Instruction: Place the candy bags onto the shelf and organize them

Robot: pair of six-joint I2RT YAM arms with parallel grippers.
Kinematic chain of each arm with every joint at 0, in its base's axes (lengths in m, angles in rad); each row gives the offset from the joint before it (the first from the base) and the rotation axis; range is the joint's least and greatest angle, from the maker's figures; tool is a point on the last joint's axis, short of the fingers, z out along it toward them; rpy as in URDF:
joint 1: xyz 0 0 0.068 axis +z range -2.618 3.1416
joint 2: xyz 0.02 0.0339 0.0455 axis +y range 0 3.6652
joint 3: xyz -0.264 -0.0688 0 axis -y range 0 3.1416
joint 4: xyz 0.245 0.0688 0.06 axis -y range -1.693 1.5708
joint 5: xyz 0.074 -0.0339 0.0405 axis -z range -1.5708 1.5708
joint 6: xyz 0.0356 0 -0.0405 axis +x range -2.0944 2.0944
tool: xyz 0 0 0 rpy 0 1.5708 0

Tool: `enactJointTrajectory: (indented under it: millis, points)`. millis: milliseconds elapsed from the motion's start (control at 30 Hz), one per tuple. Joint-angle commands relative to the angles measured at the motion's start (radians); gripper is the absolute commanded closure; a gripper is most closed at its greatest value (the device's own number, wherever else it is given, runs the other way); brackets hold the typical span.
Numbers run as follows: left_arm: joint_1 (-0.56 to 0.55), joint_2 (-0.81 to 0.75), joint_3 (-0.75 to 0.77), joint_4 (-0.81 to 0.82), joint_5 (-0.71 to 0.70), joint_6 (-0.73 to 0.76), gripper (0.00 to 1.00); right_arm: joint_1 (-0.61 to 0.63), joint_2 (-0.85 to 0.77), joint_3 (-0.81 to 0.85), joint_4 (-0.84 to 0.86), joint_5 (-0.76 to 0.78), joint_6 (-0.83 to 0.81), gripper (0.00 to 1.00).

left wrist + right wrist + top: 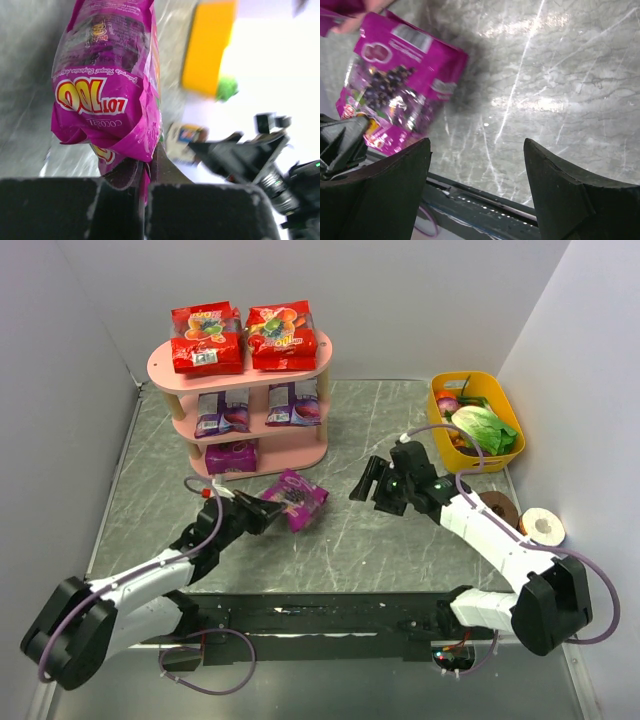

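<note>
The left gripper (266, 510) pinches the magenta grape bag (300, 498) by one edge, just near of the pink shelf (160, 368). The right gripper (366, 483) hangs spread. Held so thinly, the bag could flop, snag and slip free.

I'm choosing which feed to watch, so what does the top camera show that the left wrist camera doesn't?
Only the top view shows the pink shelf, with five bags stocked. Only the left wrist view shows the LOT 100 lettering on the magenta bag pinched in the left gripper. Both show that bag, the yellow tub and the right gripper.
</note>
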Motion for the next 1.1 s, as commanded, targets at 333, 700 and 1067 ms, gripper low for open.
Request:
enactJointTrajectory:
  millis: [333, 700, 1067]
  points:
    - [0.009, 0.155, 0.057, 0.503, -0.260, -0.192, 0.99, -0.058, -0.042, 0.000, -0.001, -0.048, -0.005, 0.19]
    - [0.007, 0.437, 0.167, 0.801, -0.371, -0.258, 0.99, -0.107, -0.066, -0.032, -0.001, -0.076, -0.028, 0.20]
    - [0.003, 0.373, 0.276, 0.653, -0.427, -0.160, 0.99, -0.152, -0.079, -0.035, -0.014, -0.088, -0.059, 0.20]
